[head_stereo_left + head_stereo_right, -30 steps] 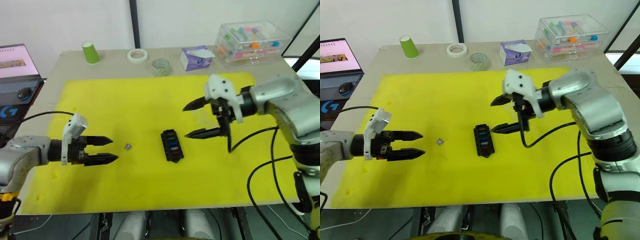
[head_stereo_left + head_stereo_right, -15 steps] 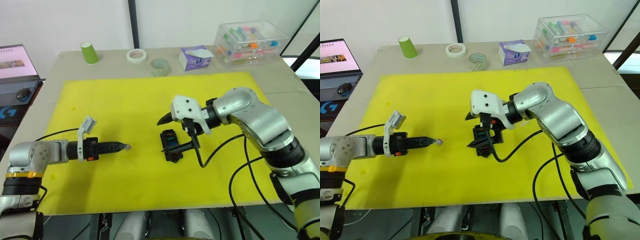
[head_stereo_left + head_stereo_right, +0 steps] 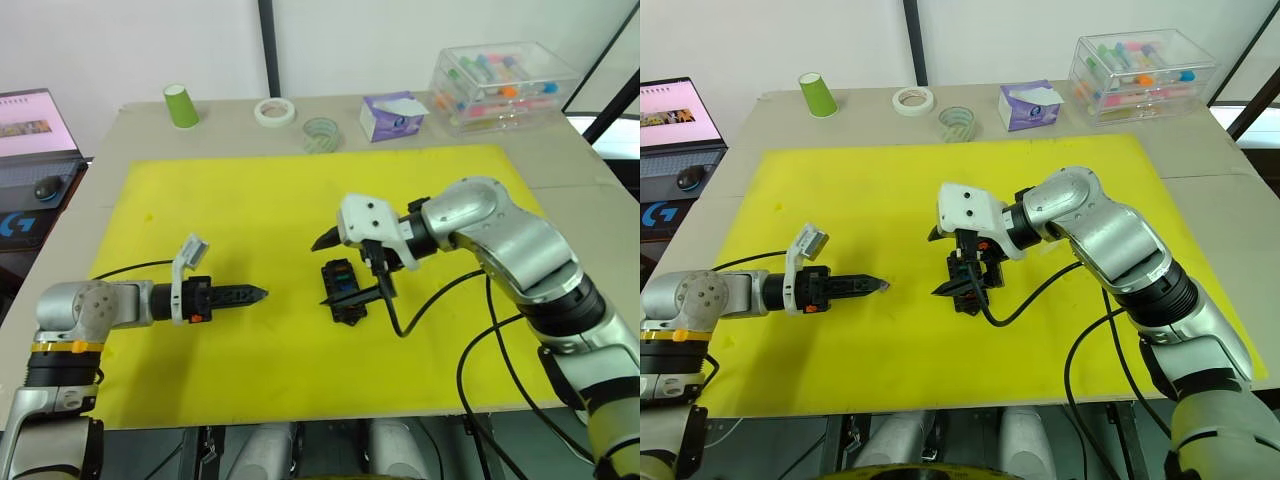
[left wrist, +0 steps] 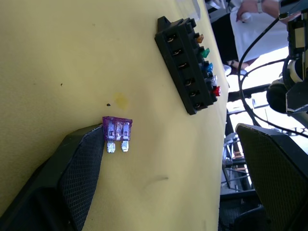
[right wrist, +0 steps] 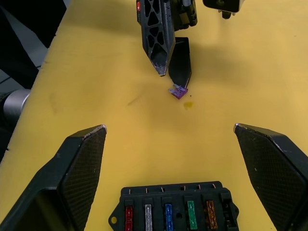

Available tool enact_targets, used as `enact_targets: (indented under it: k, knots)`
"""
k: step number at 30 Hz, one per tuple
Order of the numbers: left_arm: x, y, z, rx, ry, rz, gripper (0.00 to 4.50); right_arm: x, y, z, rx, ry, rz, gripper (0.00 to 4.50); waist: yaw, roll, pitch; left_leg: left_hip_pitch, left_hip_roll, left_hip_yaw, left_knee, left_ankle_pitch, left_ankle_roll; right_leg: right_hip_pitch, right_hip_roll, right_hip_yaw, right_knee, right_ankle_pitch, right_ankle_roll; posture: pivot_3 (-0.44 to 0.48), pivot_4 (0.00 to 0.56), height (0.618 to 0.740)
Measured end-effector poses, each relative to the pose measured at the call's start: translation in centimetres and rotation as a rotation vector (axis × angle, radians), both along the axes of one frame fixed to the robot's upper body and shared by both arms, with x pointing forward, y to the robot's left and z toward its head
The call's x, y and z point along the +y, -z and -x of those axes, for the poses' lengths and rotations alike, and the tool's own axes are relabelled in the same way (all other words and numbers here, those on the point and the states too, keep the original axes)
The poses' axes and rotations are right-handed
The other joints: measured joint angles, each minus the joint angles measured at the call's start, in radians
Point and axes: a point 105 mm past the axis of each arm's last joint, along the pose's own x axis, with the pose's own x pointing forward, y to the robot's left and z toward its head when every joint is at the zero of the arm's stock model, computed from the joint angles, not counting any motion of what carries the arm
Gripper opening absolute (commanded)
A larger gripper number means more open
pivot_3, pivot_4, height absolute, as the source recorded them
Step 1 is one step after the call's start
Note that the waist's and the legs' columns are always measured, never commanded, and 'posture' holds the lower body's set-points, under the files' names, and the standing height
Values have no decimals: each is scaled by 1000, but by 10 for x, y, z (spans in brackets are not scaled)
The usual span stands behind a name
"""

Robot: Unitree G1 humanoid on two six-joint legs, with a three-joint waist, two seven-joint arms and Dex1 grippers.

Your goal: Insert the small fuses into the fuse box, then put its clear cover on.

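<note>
Left fingers (image 4: 82, 163) nearer half-hidden fuse (image 4: 117, 133)

The left arm reaches in from 9 o'clock, forearm low and level, its wrist straight. The left gripper (image 3: 868, 284) points toward 3 o'clock, its two black fingers wide apart but overlapping in the eye views. The right arm comes from 3 o'clock, elbow raised and bent, wrist turned inward. The right gripper (image 3: 960, 264) points toward 9 o'clock with its fingers (image 5: 79, 168) spread wide apart.
</note>
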Motion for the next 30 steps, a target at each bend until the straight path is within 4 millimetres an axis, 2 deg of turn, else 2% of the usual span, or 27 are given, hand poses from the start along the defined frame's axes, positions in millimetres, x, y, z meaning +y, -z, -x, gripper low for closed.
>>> enact_targets:
  k: [2, 7, 12, 14, 16, 22, 26, 30]
  knots:
    - [2, 3, -2, -3, -10, -10, 3662, 0, 0, 0, -4, 0, 1, 4500, 0, 0, 0, 0, 0, 0, 0, 0, 0, 0, 0, 0, 0, 0, 0, 0, 150, 740]
    - [8, 10, -3, 3, -42, -23, 1860, 0, 0, -1, -14, -3, 2, 4500, -4, 0, 0, 0, 0, 0, 0, 0, 0, -1, 0, 0, 0, 0, 0, 0, 150, 740]
    - [10, 14, -1, -3, -39, -24, 1860, 0, -1, -1, -31, -9, 4, 4500, -5, 0, 0, 0, 0, 0, -1, 0, 0, -1, 0, 0, 0, 0, 0, 0, 150, 740]
    - [11, 15, -1, -9, -39, -24, 1504, 1, -1, -1, -35, -11, 4, 4500, -5, 0, 0, 0, 0, 0, -1, 0, 0, -1, 0, 0, 0, 0, 0, 0, 150, 740]
    - [12, 17, 0, -5, -38, -35, 941, 1, -1, -1, -38, -15, 3, 4500, -6, 0, 0, 0, 0, 0, -1, 0, 0, -1, 0, 0, 0, 0, 0, 0, 150, 740]
    - [13, 19, 2, -11, -21, -39, 941, 0, 0, -2, -32, -11, 5, 4500, -7, 0, 0, 0, 0, 0, -1, 0, 0, -1, 0, 0, 0, 0, 0, 0, 150, 740]
    - [13, 21, 2, -18, -21, -42, 89, -1, 0, -3, -34, -6, 9, 4500, -7, 0, 0, 0, 1, 0, -1, 0, 0, -1, 0, 0, 0, 0, 0, 0, 150, 740]
    - [12, 22, 2, -20, -19, -43, 8, -1, 0, -3, -34, -6, 9, 4500, -6, 0, 0, 0, 1, 0, -1, 0, 0, -1, 1, 0, 0, 0, 0, 0, 150, 740]
